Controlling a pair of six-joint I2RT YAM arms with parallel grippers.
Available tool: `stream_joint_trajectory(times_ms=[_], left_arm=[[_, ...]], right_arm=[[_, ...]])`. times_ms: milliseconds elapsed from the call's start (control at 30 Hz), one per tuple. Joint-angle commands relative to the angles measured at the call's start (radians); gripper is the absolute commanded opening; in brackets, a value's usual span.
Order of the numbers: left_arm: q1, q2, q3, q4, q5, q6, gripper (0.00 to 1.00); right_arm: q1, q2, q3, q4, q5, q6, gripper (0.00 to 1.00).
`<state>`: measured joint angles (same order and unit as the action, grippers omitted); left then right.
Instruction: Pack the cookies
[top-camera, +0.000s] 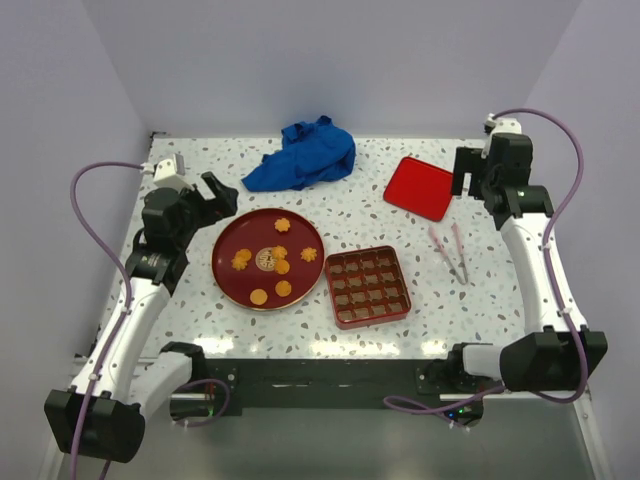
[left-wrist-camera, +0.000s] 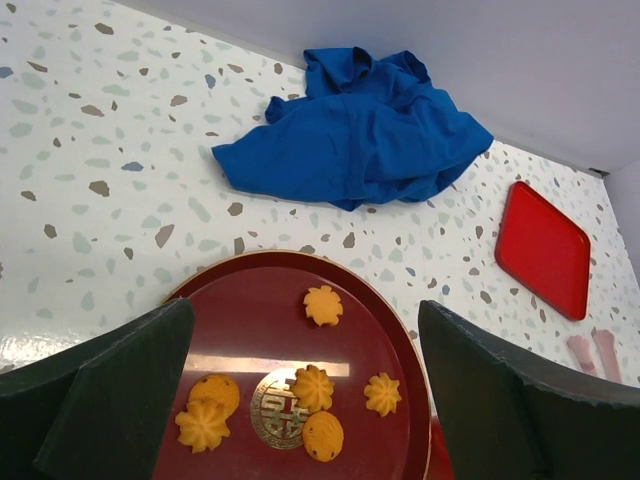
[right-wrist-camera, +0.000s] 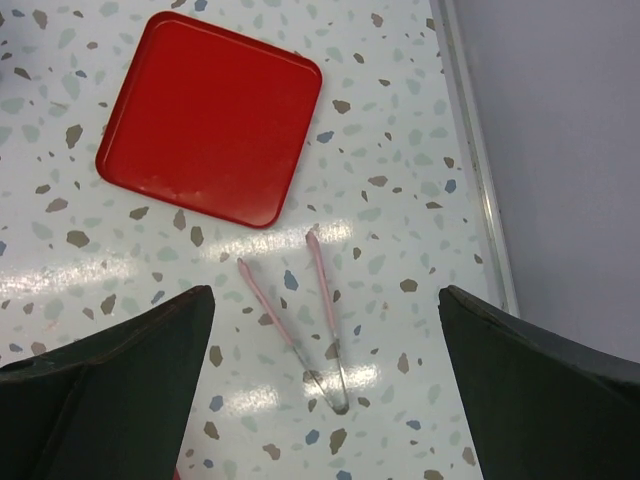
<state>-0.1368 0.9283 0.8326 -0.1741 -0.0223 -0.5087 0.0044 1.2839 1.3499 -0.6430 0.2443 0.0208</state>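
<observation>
Several small orange-golden cookies (top-camera: 283, 267), round and flower-shaped, lie on a dark red plate (top-camera: 228, 240) with a gold emblem at its centre. They also show in the left wrist view (left-wrist-camera: 323, 305). A red box with many empty compartments (top-camera: 367, 286) lies just right of the plate. My left gripper (top-camera: 214, 194) hangs open and empty above the plate's far-left edge, its dark fingers (left-wrist-camera: 110, 400) either side of the cookies. My right gripper (top-camera: 467, 172) is open and empty, high up behind pink-handled tongs (right-wrist-camera: 310, 320).
A flat red lid (top-camera: 419, 187) lies at the back right, also in the right wrist view (right-wrist-camera: 210, 120). The tongs (top-camera: 450, 252) lie right of the box. A crumpled blue cloth (top-camera: 305, 155) sits at the back centre. Walls enclose the table.
</observation>
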Motion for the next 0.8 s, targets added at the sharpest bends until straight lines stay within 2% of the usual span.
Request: stream_joint_trajectory(times_ms=[0,300,433,500,533,600,767], left_arm=[[0.005,-0.009,0.02,0.025,0.067,-0.01,0.99],[0.005,-0.009,-0.032,0.064,0.081,-0.014,0.99],[0.003,-0.002,-0.044,0.077,0.087,-0.014,0.99],[0.005,0.006,-0.047,0.082,0.094,-0.013,0.99],[0.005,0.007,-0.047,0.081,0.097,-0.008,0.99],[0.005,0.012,-0.056,0.084,0.104,-0.002,0.99],[0.005,-0.002,-0.098,0.093,0.105,0.001,0.99]], right_arm=[[0.0,-0.047,-0.015,0.0,-0.042,-0.014,0.99],[0.009,-0.202,-0.188,0.02,-0.526,-0.419,0.99],[-0.001,-0.141,-0.189,-0.059,-0.49,-0.368,0.99],[-0.12,-0.044,-0.175,-0.142,-0.565,-0.366,0.99],[-0.154,-0.008,-0.169,-0.161,-0.635,-0.363,0.99],[-0.214,0.044,-0.173,-0.202,-0.662,-0.393,0.99],[-0.225,0.144,-0.239,-0.218,-0.541,-0.489,0.99]])
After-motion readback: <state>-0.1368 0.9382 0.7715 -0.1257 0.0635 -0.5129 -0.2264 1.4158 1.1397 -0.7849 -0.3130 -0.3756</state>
